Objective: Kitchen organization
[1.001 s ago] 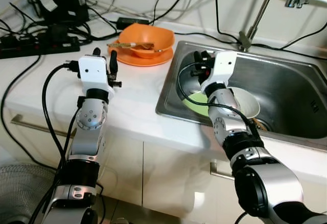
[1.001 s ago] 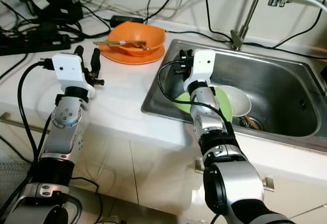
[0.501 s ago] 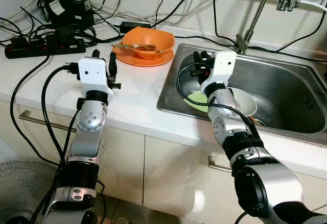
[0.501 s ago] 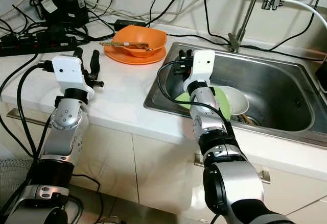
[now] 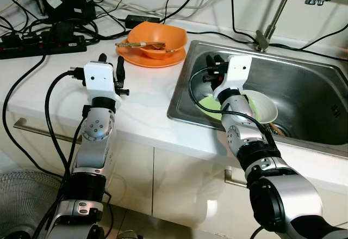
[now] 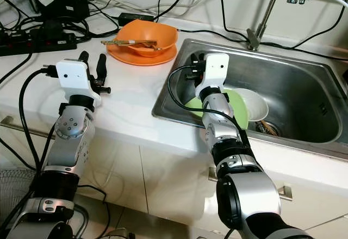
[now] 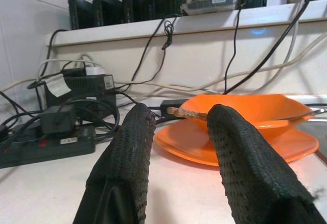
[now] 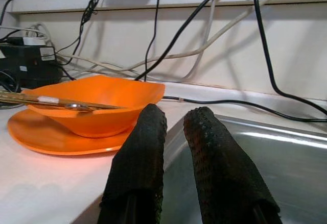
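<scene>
An orange bowl (image 5: 157, 36) stands on an orange plate (image 5: 142, 60) at the back of the white counter (image 5: 141, 100), with chopsticks (image 5: 140, 45) lying across it. In the steel sink (image 5: 310, 81) lie a green plate (image 5: 209, 108) and a white bowl (image 5: 265, 111). My left gripper (image 5: 112, 63) hovers over the counter in front of the orange dishes, open and holding nothing; the left wrist view has its fingers (image 7: 130, 147) pointing at the bowl (image 7: 245, 109). My right gripper (image 5: 214, 63) is held over the sink's left part, fingers (image 8: 143, 147) a narrow gap apart and bare.
A black power strip (image 5: 41, 44) and tangled cables (image 5: 81, 26) crowd the back left of the counter. The faucet pipe (image 5: 276, 17) rises behind the sink. A fan (image 5: 22, 201) stands on the floor at the lower left, beside the cabinet fronts (image 5: 179, 190).
The camera view has shifted a little between frames. Both arms and the dishes keep the same places relative to one another.
</scene>
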{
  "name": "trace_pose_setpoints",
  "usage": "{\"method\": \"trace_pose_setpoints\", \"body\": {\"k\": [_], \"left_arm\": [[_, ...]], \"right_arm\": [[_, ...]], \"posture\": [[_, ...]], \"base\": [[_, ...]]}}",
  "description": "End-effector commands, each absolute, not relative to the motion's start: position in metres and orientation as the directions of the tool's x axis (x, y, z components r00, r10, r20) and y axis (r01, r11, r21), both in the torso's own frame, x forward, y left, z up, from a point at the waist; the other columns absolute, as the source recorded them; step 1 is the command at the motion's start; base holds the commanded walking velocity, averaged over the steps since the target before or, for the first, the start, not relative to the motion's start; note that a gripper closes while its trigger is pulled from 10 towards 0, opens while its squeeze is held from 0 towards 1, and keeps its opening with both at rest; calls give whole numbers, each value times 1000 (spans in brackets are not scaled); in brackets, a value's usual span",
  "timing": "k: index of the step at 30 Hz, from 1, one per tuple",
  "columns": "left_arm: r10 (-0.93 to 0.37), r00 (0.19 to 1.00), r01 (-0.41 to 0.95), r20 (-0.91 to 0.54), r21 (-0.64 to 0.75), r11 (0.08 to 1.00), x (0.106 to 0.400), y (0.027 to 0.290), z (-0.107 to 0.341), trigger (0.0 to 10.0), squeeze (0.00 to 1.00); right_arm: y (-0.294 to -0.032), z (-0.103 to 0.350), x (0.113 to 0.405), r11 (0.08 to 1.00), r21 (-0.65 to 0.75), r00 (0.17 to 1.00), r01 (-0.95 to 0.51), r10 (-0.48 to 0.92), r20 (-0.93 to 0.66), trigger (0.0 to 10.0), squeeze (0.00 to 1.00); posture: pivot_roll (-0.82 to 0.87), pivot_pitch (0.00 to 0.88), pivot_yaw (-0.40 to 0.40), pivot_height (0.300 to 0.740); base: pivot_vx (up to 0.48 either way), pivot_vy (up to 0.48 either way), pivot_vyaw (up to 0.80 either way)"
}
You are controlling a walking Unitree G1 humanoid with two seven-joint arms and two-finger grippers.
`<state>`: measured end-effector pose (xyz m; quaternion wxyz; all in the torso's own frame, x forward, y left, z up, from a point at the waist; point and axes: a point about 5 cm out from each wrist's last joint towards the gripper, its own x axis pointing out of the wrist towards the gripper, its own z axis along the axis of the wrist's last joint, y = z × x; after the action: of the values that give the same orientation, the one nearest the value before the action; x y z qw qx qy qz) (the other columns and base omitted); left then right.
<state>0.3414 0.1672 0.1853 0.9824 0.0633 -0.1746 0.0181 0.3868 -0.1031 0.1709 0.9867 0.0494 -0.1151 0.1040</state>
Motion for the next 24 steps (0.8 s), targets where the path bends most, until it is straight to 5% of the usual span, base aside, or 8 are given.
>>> {"method": "trace_pose_setpoints", "body": {"k": [1, 11, 17, 24], "left_arm": [[20, 935, -62, 355, 105, 993, 340, 166, 187, 10000, 0], [20, 936, -71, 351, 133, 989, 340, 165, 186, 10000, 0], [18, 936, -68, 352, 133, 989, 340, 164, 186, 10000, 0], [17, 934, -68, 358, 132, 989, 340, 164, 187, 10000, 0]], "right_arm": [[-108, 168, 387, 976, 81, 958, -204, 182, 220, 10000, 0], [-108, 167, 387, 976, 88, 959, -201, 177, 220, 10000, 0], [-107, 168, 387, 971, 95, 955, -219, 194, 226, 10000, 0], [-107, 169, 386, 972, 85, 953, -219, 194, 232, 10000, 0]], "posture": [[85, 0, -63, 718], [80, 0, -61, 718], [77, 0, -60, 718], [77, 0, -61, 718]], "base": [[0, 0, 0], [0, 0, 0], [0, -335, -616], [0, -398, 0]]}}
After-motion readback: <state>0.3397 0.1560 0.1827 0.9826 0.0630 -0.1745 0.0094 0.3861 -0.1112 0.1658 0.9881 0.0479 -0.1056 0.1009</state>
